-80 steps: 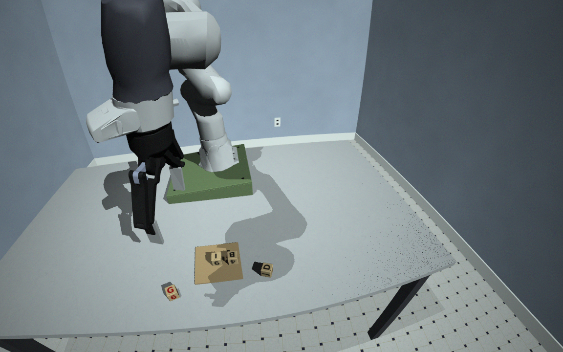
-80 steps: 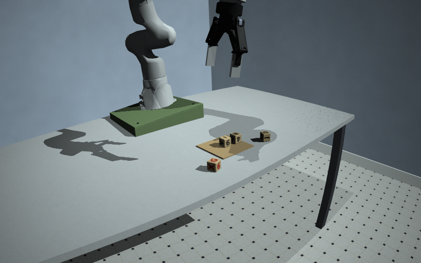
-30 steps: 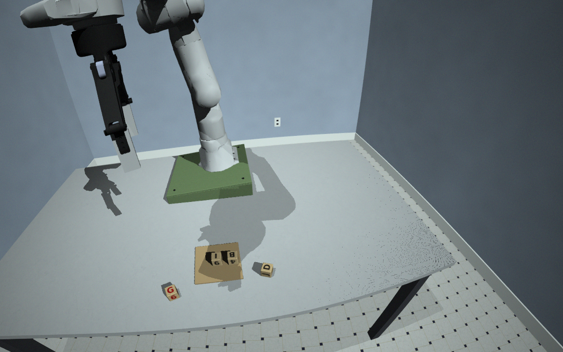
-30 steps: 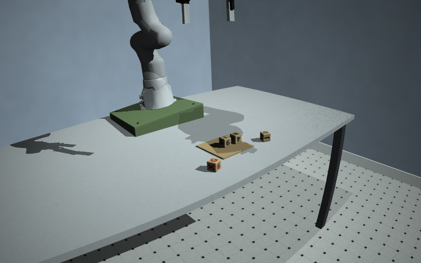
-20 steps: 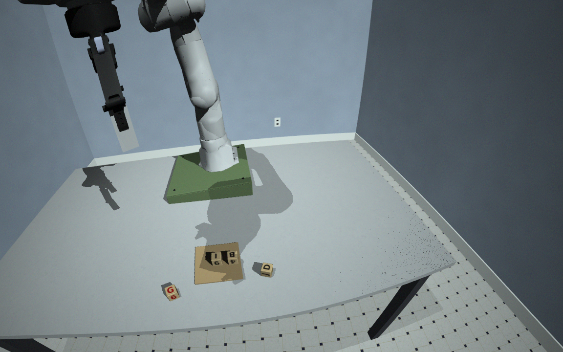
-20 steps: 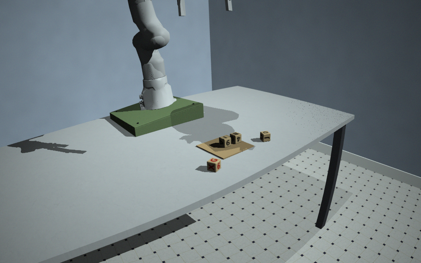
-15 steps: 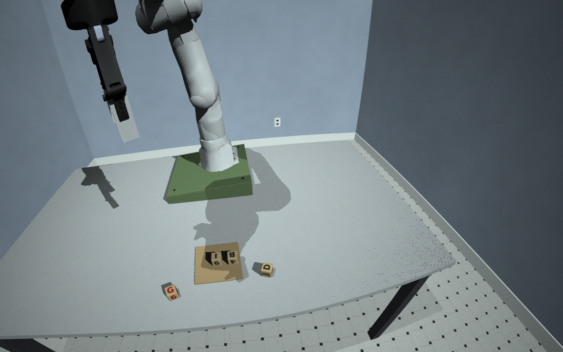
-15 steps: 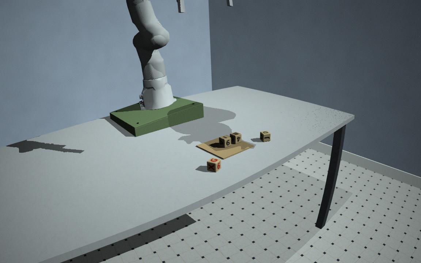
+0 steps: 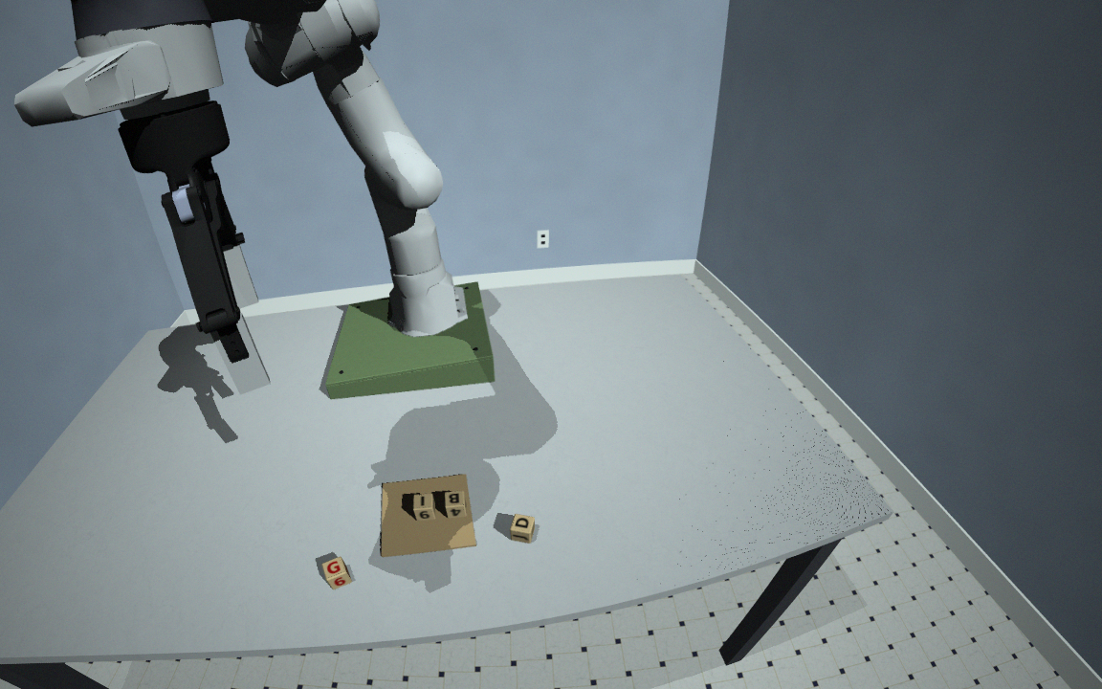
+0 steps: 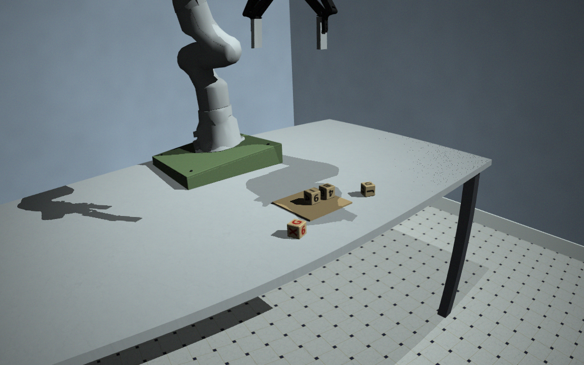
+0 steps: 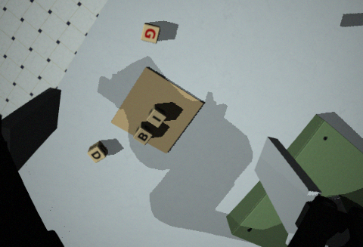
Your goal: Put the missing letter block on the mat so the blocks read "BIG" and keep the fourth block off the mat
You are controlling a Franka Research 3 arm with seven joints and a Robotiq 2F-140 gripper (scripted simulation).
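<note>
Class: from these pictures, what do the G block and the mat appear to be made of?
G block: probably wood, matte; pale tan faces with printed red characters, crisp cube edges. Mat: looks like cardboard or cork, matte; flat, thin, uniform brown, with no sheen. Neither material is certain from its look alone.

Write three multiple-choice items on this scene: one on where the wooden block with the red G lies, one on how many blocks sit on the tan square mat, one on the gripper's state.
1. Where is the wooden block with the red G?
A. On the tan square mat
B. On the grey table, off the mat
C. On the green base plate

2. How many blocks sit on the tan square mat?
A. One
B. Two
C. Three

3. What is the state of the black gripper?
A. Open, holding nothing
B. Shut on a block
C. Shut, holding nothing

Answers: 1 B, it lies apart from the mat's edge. 2 B, only the B block and I block are there. 3 A, its fingers stand wide apart, high above the table.
</note>
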